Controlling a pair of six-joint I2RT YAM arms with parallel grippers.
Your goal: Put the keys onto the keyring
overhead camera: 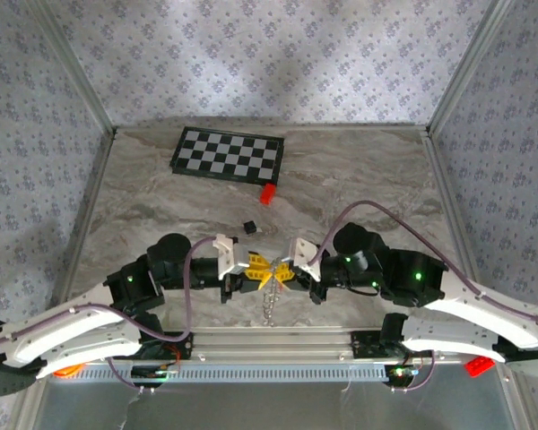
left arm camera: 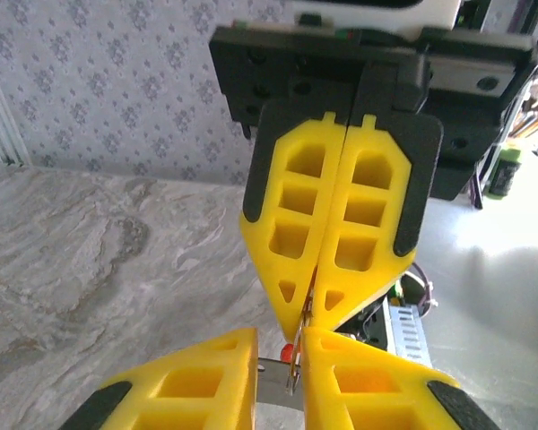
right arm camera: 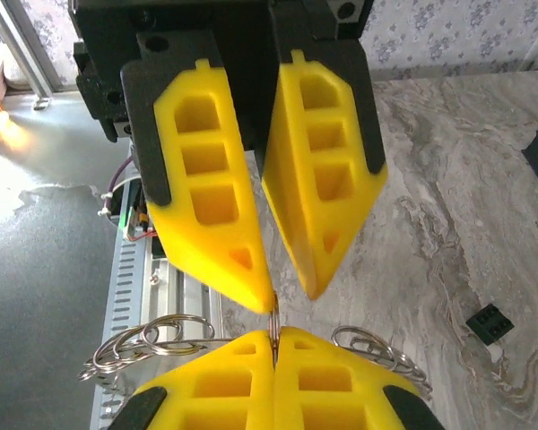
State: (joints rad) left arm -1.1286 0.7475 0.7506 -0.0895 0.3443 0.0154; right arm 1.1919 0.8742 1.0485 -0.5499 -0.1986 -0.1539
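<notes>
A grey-veined, marble-look tabletop [overhead camera: 161,197] sits between 3 walls of pale floral wallpaper [overhead camera: 251,54], with a checkerboard [overhead camera: 229,154], a red block [overhead camera: 267,193] and a black cube [overhead camera: 248,227] toward the far side. Near the arms, 2 ribbed yellow claws meet tip to tip. The right gripper [right arm camera: 273,345] is pinched closed on the thin wire keyring [right arm camera: 125,349], the left gripper [left arm camera: 281,376] has its jaws narrowly apart, and silver wire rings sit between the tips.

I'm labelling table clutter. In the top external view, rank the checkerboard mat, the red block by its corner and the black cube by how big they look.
1. checkerboard mat, by far the largest
2. red block
3. black cube, somewhat smaller than the block
</notes>
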